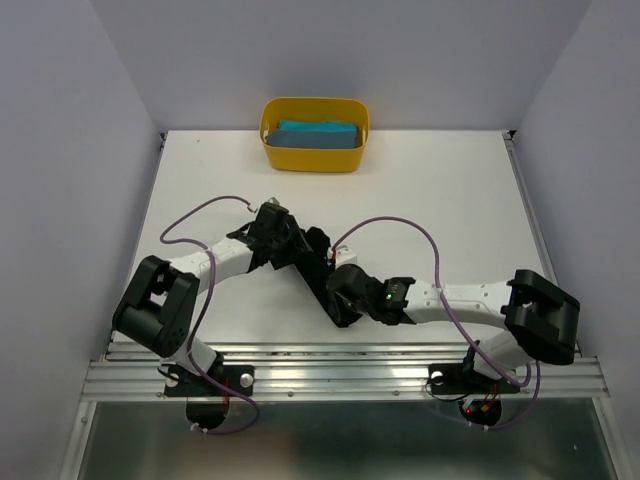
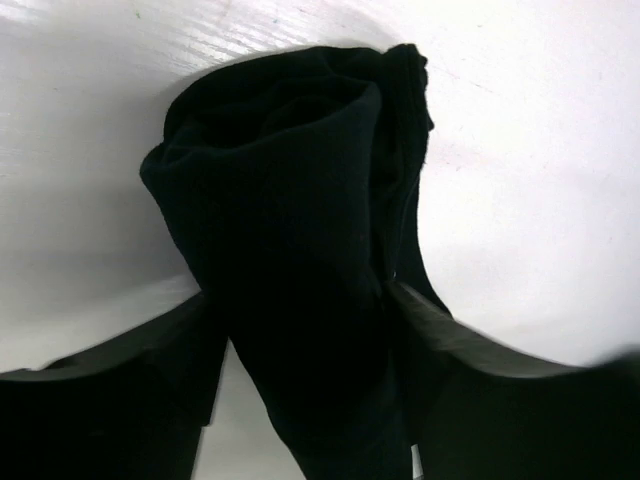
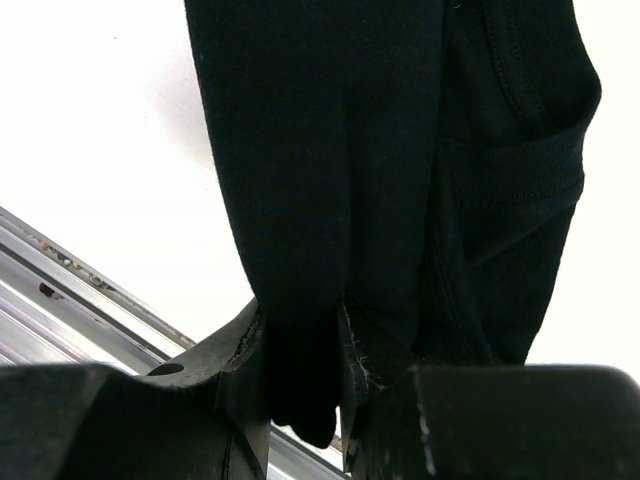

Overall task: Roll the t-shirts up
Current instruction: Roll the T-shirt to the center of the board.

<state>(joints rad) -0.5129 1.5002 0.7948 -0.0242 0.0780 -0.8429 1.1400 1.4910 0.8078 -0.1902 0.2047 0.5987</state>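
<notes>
Risks first. The roll on the black t-shirt (image 1: 318,262) (image 2: 290,250) (image 3: 320,150) looks loose. In the left wrist view the layers spiral open at the end, w/ a hem flap hanging off one side. If either gripper lets go early or drags along the bundle, the roll prob unwinds.

The right gripper (image 1: 345,292) (image 3: 300,330) has only a thin fold pinched, not the full roll. A tug from there could pull one layer out & undo the wrap.

The near end of the bundle sits close to the metal rail (image 1: 350,375) (image 3: 60,270) at the table (image 1: 450,200) edge. A pull toward the bases could take cloth over it. The arms are also crowded over the shirt, so the wrists may bump if both twist.

Positions:
- **Black tee:** lies diagonally on the table's near-middle, strung between the two grippers.
- **Left gripper** (image 1: 288,243) (image 2: 298,295): at the tee's far-left end. The jaws are wide, w/ one finger on each flank of the roll and both touching cloth. They span the full roll thickness, but I can't tell how firm the grip is, or if it's a hold yet.
- **Right gripper:** at the near-right end. The jaws are narrow & closed on a fold of black cloth, and the rest of the shirt runs away from the fingers.
- **Teal-blue t-shirt** (image 1: 318,134): sits as a neat bundle in the yellow tub (image 1: 310,160) at the far edge, well apart from both grippers. Can't tell if it's rolled or just folded.
</notes>
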